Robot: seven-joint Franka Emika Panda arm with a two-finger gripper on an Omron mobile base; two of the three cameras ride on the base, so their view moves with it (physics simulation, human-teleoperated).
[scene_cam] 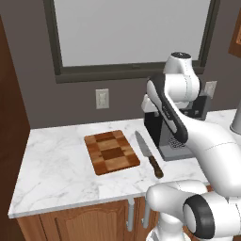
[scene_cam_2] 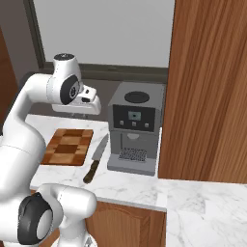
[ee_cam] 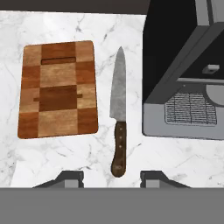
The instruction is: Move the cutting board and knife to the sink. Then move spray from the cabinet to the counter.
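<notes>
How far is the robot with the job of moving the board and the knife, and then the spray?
Nothing looks done yet. The cutting board and the knife both lie flat on the counter, side by side and apart, next to the coffee machine. The hand hangs above the knife's handle end with its jaws apart and nothing between them. Left: both items to the sink, then the spray from the cabinet.

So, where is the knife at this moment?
The knife lies flat on the counter, between the cutting board on its left and the coffee machine on its right, apart from both.
</notes>
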